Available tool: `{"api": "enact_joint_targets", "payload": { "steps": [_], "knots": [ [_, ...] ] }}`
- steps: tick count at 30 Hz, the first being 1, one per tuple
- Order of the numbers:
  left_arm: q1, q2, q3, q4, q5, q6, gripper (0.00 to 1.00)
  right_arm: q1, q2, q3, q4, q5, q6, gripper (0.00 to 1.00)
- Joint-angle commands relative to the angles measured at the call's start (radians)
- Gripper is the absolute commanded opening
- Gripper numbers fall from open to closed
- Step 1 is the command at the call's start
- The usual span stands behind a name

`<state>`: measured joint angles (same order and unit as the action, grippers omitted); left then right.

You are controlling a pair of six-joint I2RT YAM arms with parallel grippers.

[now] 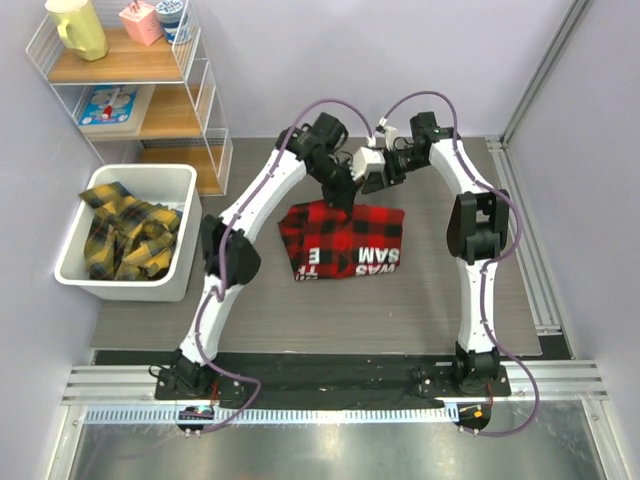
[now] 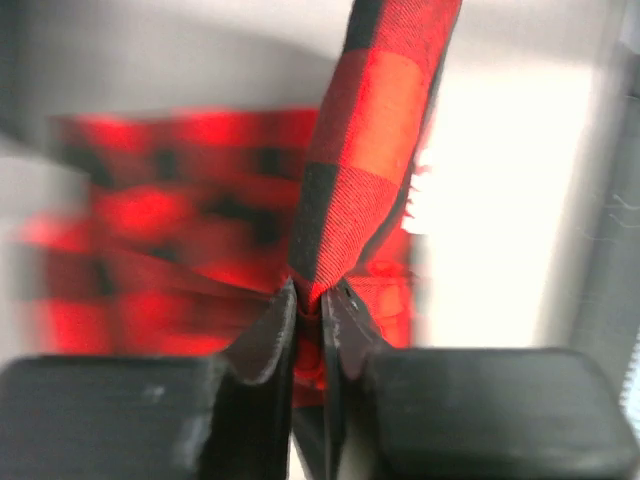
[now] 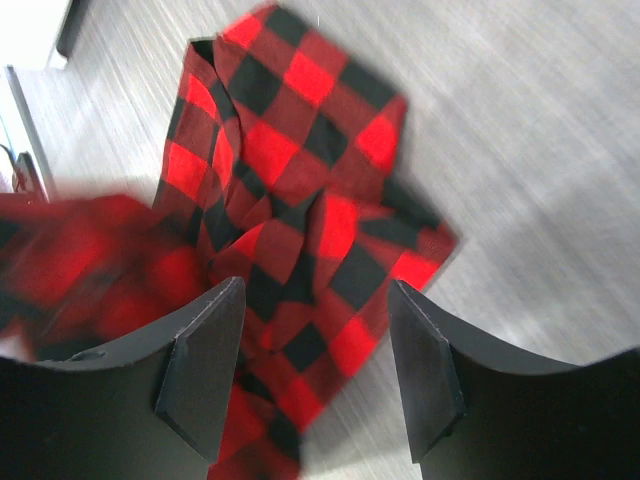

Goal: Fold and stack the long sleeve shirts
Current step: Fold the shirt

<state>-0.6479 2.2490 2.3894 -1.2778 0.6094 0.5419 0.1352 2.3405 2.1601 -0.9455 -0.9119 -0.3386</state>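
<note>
A red-and-black checked long sleeve shirt (image 1: 345, 240) lies partly folded mid-table, its white block lettering facing up near the front edge. At the shirt's far edge, my left gripper (image 1: 343, 203) is shut on a raised fold of the red fabric (image 2: 370, 130), which is pinched between the fingertips (image 2: 315, 300). Just to its right, my right gripper (image 1: 368, 182) hovers above the same far edge. Its jaws (image 3: 315, 330) are open and hold nothing, with the checked cloth (image 3: 290, 150) spread below them. Yellow-and-black shirts (image 1: 125, 235) are heaped in a bin.
The white bin (image 1: 70, 270) stands at the table's left. Behind it is a wire shelf (image 1: 200, 110) holding a yellow mug (image 1: 78, 28) and small items. Metal rails (image 1: 530, 250) run along the right side and front edge.
</note>
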Motion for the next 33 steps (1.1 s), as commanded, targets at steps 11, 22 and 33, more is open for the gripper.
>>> {"api": "enact_joint_targets", "payload": {
  "steps": [11, 22, 33],
  "knots": [
    [0.274, 0.026, -0.205, 0.156, -0.068, 0.021, 0.9, 0.032, 0.026, 0.001, 0.019, 0.056, 0.019, 0.66],
    [0.288, 0.027, -0.453, 0.327, -0.091, -0.249, 0.71, 0.029, -0.035, -0.34, 0.07, 0.084, 0.046, 0.61],
    [0.108, -0.005, -0.545, 0.371, 0.056, -0.344, 0.62, -0.111, -0.401, -0.649, -0.093, 0.107, -0.135, 0.62]
  ]
}}
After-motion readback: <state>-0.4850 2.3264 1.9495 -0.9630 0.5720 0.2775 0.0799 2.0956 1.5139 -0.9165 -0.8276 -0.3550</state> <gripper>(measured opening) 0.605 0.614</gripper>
